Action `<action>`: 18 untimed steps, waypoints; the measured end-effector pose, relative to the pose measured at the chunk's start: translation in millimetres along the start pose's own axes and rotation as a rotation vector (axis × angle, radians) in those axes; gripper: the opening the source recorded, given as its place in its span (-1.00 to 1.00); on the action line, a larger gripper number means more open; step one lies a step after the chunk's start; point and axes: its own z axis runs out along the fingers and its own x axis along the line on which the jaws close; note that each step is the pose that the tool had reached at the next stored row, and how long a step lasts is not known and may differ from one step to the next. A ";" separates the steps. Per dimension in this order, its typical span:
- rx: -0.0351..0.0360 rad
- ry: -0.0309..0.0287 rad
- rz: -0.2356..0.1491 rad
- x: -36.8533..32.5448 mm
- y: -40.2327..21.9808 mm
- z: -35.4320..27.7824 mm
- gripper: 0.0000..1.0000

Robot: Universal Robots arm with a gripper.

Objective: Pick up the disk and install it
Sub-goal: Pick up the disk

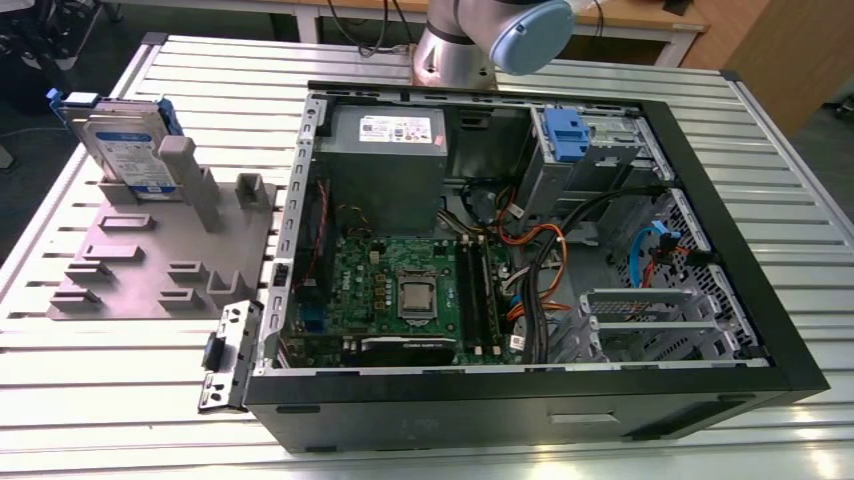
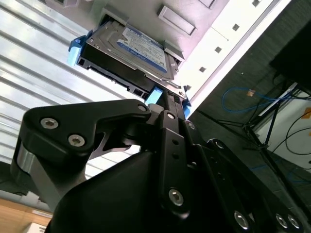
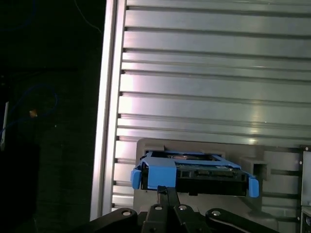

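The disk (image 1: 128, 150), a silver hard drive with a white-and-blue label in a blue carrier, stands upright in a slot of the grey fixture (image 1: 147, 262) at the exterior view's left. Both wrist views look onto it: its labelled face (image 2: 142, 47) shows in the second wrist view and its blue-framed upper edge (image 3: 194, 173) in the first. My gripper (image 3: 166, 191) hangs a short way off that edge, apart from it. Its black fingers (image 2: 169, 103) lie together, shut with nothing between them.
An open computer case (image 1: 747, 235) fills the middle of the slatted metal table (image 1: 214, 75), with a motherboard (image 1: 400, 290), cables, a grey power supply (image 1: 387, 150) and a drive bay with a blue clip (image 1: 567, 135). The arm's base (image 1: 454, 50) stands behind the case.
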 end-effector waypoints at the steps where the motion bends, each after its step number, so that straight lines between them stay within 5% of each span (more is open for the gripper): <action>1: 0.0004 0.0005 -0.011 0.0 0.0 0.0 -0.79; 9: 0.0035 0.0042 -0.092 0.0 0.0 0.0 -0.79; 18: 0.0052 0.0061 -0.137 0.0 0.0 0.0 -0.79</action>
